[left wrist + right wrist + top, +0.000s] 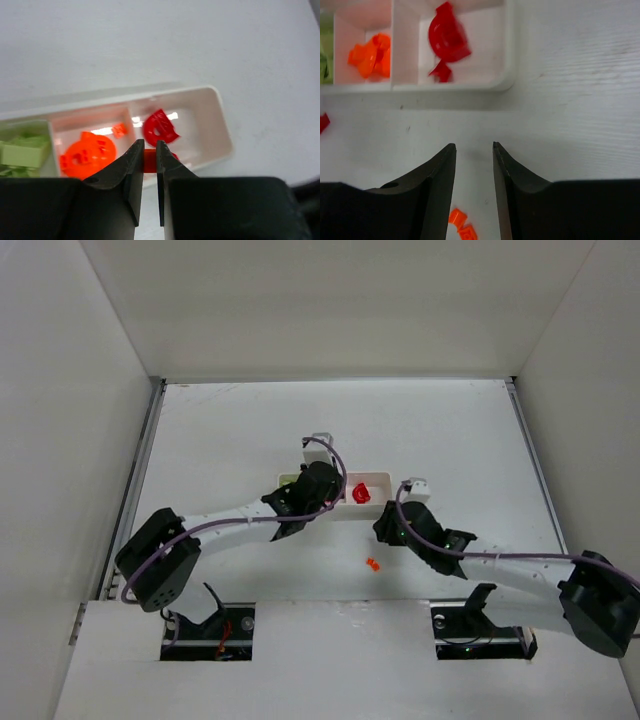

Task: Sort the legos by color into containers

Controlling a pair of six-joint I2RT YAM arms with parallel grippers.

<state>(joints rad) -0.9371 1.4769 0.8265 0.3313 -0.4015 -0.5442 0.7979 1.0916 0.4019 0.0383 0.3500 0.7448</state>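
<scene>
The left end effector (150,150) is clenched on a small orange lego (150,161) at the near wall of the white tray (220,125)
The pinched brick sits between the black fingertips, just by the divider between the middle and right compartments. The left compartment holds pale green legos (22,150), the middle one orange legos (87,156), and the right one a red rounded piece (159,127) with, in the right wrist view, a smaller red bit beside it. The right end effector (472,147) hangs over the counter (570,100) just in front of the tray's right end, jaws apart with nothing between them; two loose orange pieces (461,225) lie on the counter by its fingers, apart from the tray
</scene>
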